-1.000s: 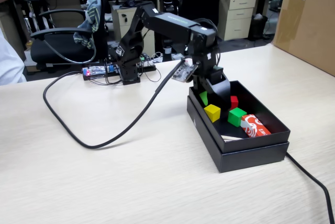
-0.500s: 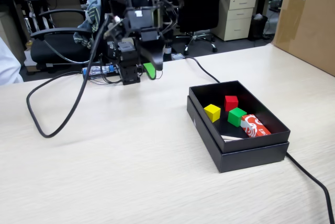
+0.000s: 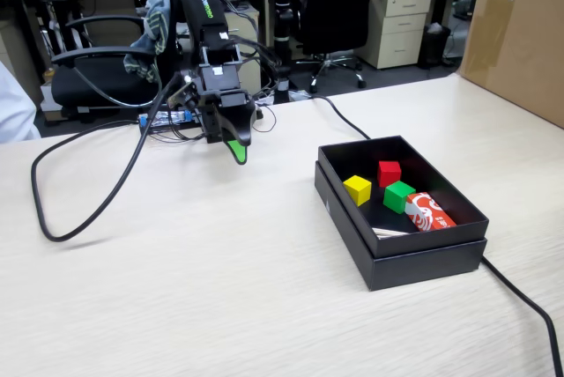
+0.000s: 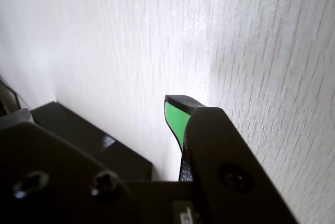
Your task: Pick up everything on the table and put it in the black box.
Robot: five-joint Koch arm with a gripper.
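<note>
Office chairs (image 3: 106, 64), drawer cabinet (image 3: 399, 23), brown carton (image 3: 518, 33), desks behind

Yellow cube (image 3: 357, 188), matte black box (image 3: 414, 258), beige wood-grain table (image 3: 220, 280)

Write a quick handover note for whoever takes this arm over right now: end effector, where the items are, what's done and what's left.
End effector: pulled back near the arm's base, holding nothing; open or shut cannot be told.
Yellow cube: inside the black box, with a red cube, a green cube and a red-and-white packet.
Table: only cables visible, no loose item.
Done: everything visible is boxed.
Left: seemingly nothing; check the table beyond the frame.
</note>
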